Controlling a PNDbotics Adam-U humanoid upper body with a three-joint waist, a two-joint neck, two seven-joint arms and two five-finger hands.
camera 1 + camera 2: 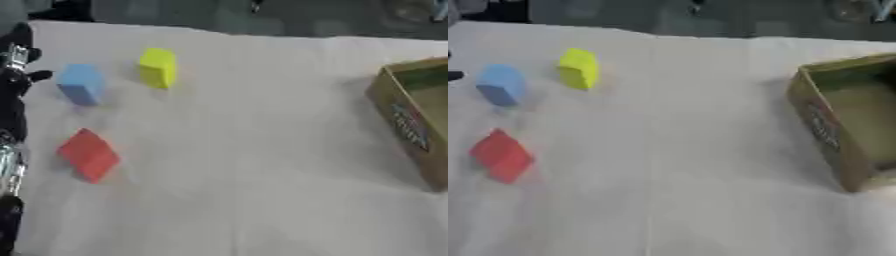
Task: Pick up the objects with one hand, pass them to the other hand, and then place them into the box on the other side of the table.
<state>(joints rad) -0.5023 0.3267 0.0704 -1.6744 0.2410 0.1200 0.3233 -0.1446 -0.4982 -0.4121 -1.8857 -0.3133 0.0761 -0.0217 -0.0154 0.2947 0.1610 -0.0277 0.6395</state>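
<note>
left hand (16, 75) at left edge (grip unclear) | blue block (82, 84), yellow block (158, 67), red block (88, 154) on table (262, 150) | box (842, 125) far right

A pale cloth-covered table (710, 190) stands before a dark grey floor (737, 15).

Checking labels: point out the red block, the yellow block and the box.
red block (88, 154), left eye view, middle of its top face
yellow block (158, 67), left eye view, middle of its front face
box (822, 127), right eye view, outer side wall with the printed label
</note>
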